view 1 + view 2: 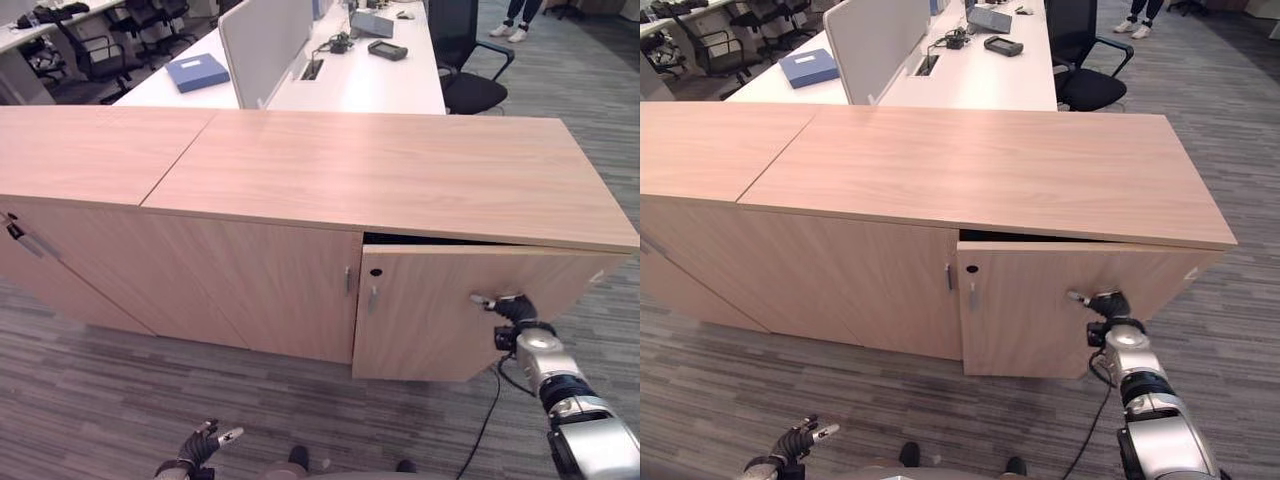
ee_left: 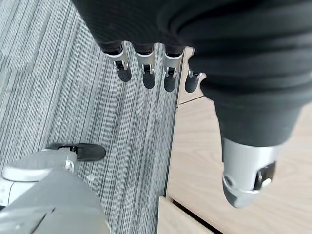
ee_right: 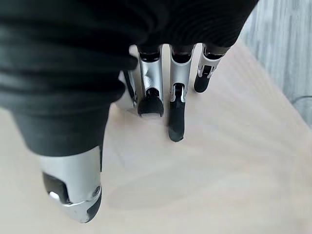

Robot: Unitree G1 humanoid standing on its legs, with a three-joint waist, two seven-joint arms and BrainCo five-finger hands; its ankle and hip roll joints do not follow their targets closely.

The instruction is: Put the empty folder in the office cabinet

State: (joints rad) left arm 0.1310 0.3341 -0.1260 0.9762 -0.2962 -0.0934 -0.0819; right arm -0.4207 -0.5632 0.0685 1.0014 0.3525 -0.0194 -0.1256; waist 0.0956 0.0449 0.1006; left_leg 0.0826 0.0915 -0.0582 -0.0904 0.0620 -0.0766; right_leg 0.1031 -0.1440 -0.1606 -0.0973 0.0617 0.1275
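With the cabinet (image 1: 380,200) door (image 1: 450,310) ajar, right robot hand (image 1: 505,308) is pressed straight-fingered on it, left robot hand (image 1: 200,445) relaxed low nearby; blue folder (image 1: 197,72) is left on tabletop (image 1: 380,85) behind — fingertip slip could leave door ajar.

Light wood-grain office cabinet (image 1: 380,170) on grey striped carpet (image 1: 150,390), blue folder (image 1: 197,72) on white desk (image 1: 370,85), black office chair (image 1: 465,60) far right.
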